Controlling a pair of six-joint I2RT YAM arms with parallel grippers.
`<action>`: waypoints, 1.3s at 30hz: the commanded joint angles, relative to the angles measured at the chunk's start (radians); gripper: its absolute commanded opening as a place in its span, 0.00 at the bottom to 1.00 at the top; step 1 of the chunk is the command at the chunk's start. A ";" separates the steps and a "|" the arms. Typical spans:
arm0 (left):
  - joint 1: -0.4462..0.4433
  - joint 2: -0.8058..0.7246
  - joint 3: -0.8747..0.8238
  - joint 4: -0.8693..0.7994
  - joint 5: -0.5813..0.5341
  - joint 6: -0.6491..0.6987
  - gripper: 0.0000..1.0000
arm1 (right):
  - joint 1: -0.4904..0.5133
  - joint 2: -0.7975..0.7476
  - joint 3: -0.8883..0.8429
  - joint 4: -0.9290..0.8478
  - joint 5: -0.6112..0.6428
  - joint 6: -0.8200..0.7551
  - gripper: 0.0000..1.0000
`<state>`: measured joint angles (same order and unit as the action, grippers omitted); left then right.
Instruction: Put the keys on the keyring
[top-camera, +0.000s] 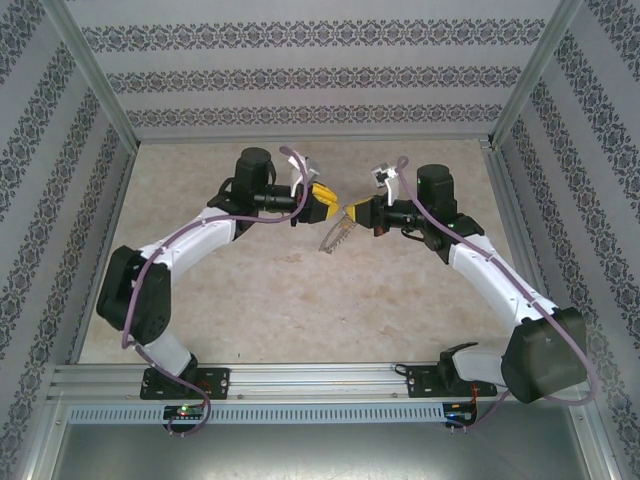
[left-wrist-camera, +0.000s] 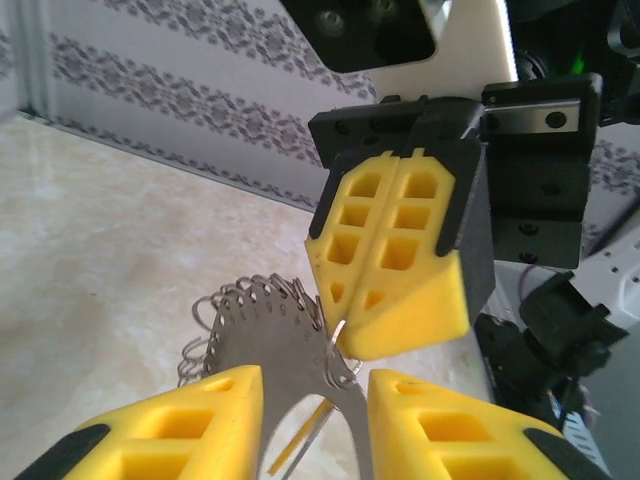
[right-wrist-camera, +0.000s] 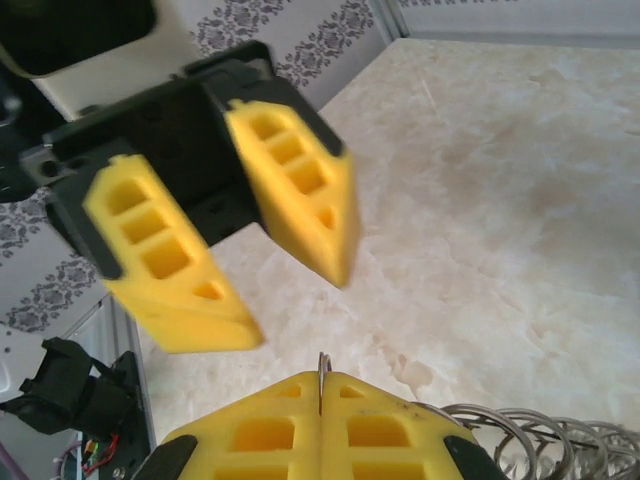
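right fingers (left-wrist-camera: 410, 240) pressed together, pinching keyring (left-wrist-camera: 262, 325) rim above table (left-wrist-camera: 90, 250) | left fingers (left-wrist-camera: 190, 425) spread, nothing between them

My right hand (right-wrist-camera: 320, 388) pinches the keyring (right-wrist-camera: 321, 366), its fringe (right-wrist-camera: 520, 425) trailing right. My left hand (right-wrist-camera: 280, 300) hangs opposite, fingers apart, above the bench (right-wrist-camera: 520, 200).

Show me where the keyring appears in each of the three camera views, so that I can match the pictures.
Top view: the keyring hangs at the centre, just under the right gripper.
Left wrist view: the keyring is at lower centre, its wire pinched by the right gripper.
Right wrist view: the keyring is in the bottom right corner, beside the right gripper.
Shared landmark: the right gripper's shut yellow fingers, clamped on the ring.
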<state>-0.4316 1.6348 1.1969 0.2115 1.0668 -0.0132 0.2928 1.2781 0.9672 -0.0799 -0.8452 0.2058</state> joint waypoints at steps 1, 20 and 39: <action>0.008 -0.093 -0.058 0.089 -0.098 -0.027 0.34 | 0.010 0.008 0.052 -0.055 0.050 0.004 0.00; -0.146 -0.181 -0.368 0.187 -0.440 -0.027 0.45 | 0.026 0.072 0.095 -0.054 0.147 0.083 0.00; -0.207 -0.127 -0.386 0.402 -0.498 -0.105 0.55 | 0.059 0.062 0.107 -0.046 0.225 0.121 0.00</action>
<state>-0.6231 1.5688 0.8356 0.5434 0.6014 -0.0925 0.3386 1.3605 1.0409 -0.1539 -0.6540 0.2974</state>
